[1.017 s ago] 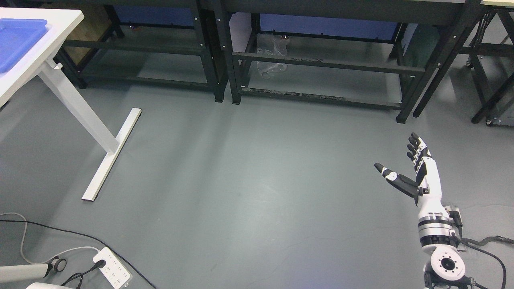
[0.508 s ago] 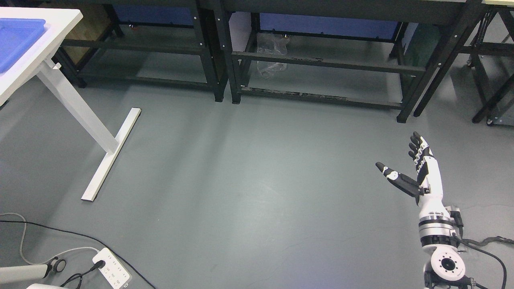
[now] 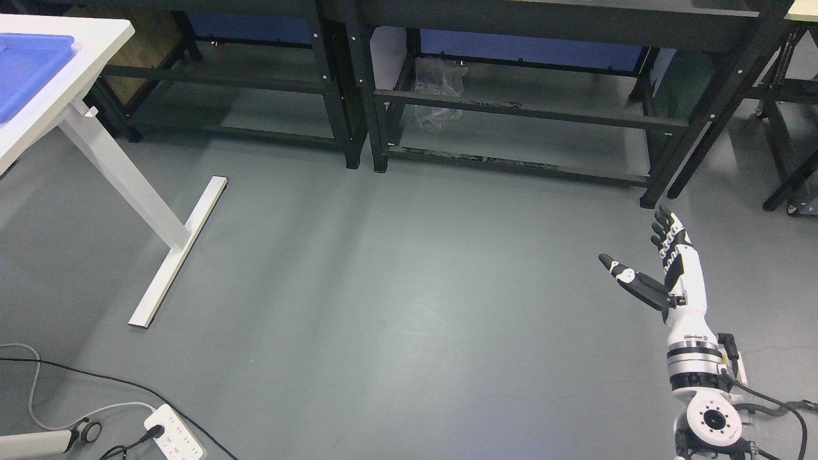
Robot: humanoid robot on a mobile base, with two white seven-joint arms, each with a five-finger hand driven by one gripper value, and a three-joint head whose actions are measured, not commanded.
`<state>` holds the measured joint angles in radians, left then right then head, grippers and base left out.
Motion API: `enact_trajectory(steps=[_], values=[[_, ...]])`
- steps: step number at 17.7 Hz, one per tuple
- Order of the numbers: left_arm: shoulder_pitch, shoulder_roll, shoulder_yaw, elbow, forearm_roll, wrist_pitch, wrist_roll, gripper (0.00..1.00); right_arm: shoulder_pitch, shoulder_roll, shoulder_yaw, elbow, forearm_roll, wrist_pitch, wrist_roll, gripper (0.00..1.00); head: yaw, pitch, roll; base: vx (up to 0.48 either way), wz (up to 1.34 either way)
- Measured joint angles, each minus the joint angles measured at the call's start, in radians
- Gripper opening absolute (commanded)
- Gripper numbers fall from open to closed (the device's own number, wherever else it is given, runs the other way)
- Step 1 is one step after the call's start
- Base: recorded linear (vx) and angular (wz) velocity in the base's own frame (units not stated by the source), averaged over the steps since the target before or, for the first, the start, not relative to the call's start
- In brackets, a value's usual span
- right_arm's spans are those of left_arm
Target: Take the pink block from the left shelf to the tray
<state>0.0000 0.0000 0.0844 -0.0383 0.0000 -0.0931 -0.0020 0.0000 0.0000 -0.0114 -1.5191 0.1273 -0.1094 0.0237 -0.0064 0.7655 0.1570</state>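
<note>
Right hand (image 3: 664, 268) raised flat and empty above the grey floor (image 3: 396, 306).

Its jointed black-and-white fingers (image 3: 666, 233) are stretched straight and the thumb is splayed to the side, touching nothing. The smooth, matte floor spreads outward to black metal-framed shelves (image 3: 530, 108), where a crumpled clear plastic bag (image 3: 438, 89) lies. At far left stands a white table (image 3: 96, 45) carrying a glossy blue tray (image 3: 29, 70). A white power strip (image 3: 174, 437) sits at lower left. No pink block is visible.
</note>
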Motion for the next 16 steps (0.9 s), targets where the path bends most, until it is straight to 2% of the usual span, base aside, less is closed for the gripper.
enact_trajectory(steps=[7,16], values=[[0.000,0.000,0.000,0.000,0.000,0.000,0.000,1.00,0.000,0.000,-0.007,-0.024,0.010,-0.005,-0.006,1.00,0.0000,0.000,0.000,0.113,-0.06],[0.000,0.000,0.000,0.000,0.000,0.000,0.000,1.00,-0.044,0.000,0.004,-0.038,0.242,-0.009,-0.117,1.00,0.0000,0.000,0.000,0.128,-0.19]])
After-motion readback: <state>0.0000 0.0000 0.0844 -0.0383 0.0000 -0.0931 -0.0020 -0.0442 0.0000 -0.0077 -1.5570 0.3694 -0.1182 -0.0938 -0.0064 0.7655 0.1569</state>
